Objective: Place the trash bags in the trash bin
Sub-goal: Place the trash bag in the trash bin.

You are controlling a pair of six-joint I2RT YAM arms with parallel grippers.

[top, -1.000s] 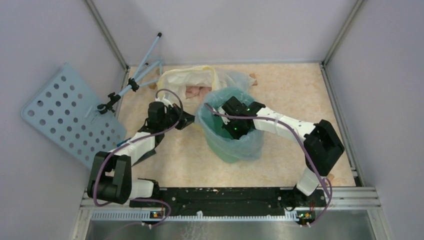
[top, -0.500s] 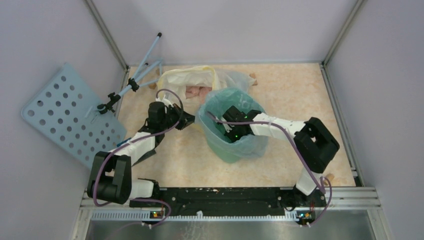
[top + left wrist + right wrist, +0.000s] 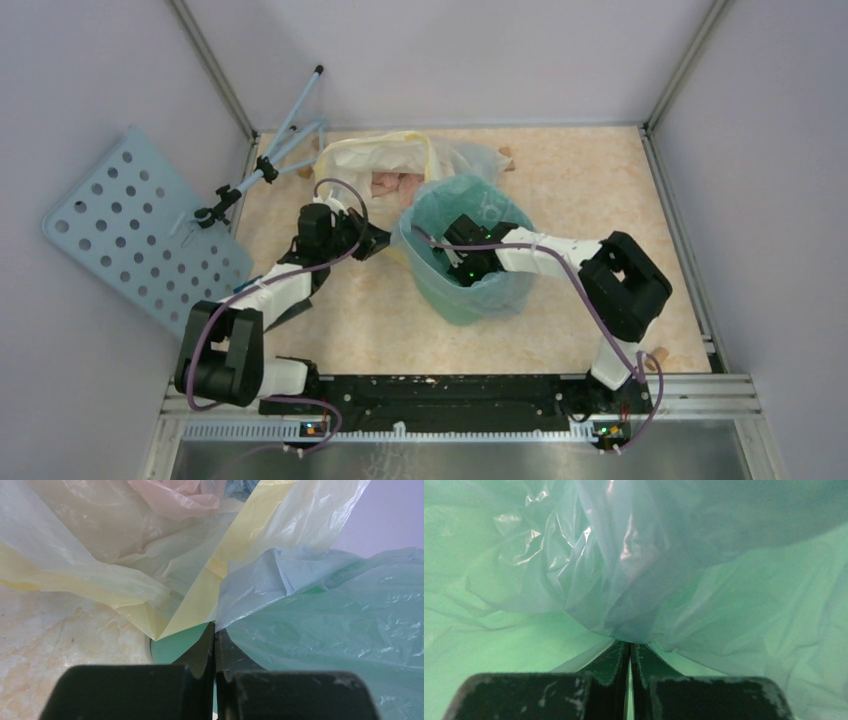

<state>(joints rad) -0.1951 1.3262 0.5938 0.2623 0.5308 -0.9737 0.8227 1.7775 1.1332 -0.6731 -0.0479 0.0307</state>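
Pushes the right gripper (image 3: 462,262) deeper into the trash bin (image 3: 455,305) than a second ago, closed tight, with folds of the trash bag (image 3: 505,290) gathered at the tips; cannot tell whether any film is actually pinched. Keeps the left gripper (image 3: 375,240) unmoved just beside the bin's left rim, clamped on the bag's edge. Leaves the bag lining the bin on the worktop (image 3: 580,190), draped outside over the rim. Suggests seating the liner is well along, though not finished.

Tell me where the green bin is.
In the overhead view, the bin stands centre-frame, lined with the blue bag, just in front of the whitish bag.
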